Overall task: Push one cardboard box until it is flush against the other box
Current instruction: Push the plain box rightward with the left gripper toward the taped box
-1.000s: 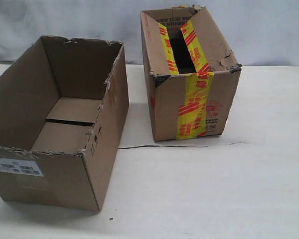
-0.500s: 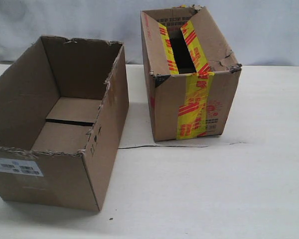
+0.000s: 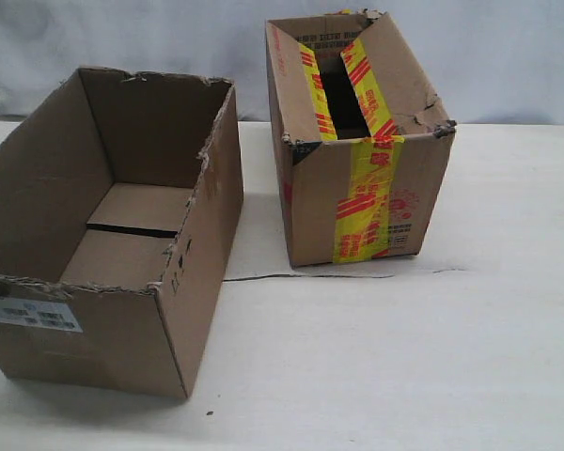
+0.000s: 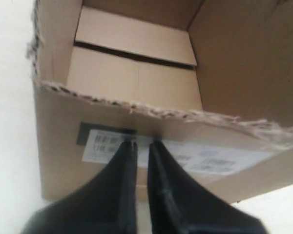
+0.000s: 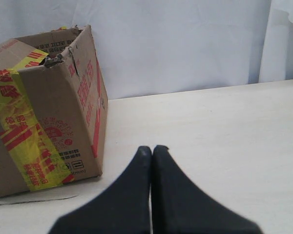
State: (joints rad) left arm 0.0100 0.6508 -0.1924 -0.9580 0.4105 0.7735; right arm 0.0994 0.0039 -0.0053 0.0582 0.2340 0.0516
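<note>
Both boxes [image 3: 103,348] [image 3: 320,197] together, exterior only.

left end effector [image 4: 142,144]: matte black, smooth, tapered | right end effector [image 5: 152,148]: matte black, tapered, rounded tips

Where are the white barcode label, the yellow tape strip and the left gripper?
white barcode label [image 3: 36,315]: exterior view, the label's middle.
yellow tape strip [image 3: 368,202]: exterior view, its front-face stretch.
left gripper [image 4: 142,144]: left wrist view, midway between its fingertips.
</note>
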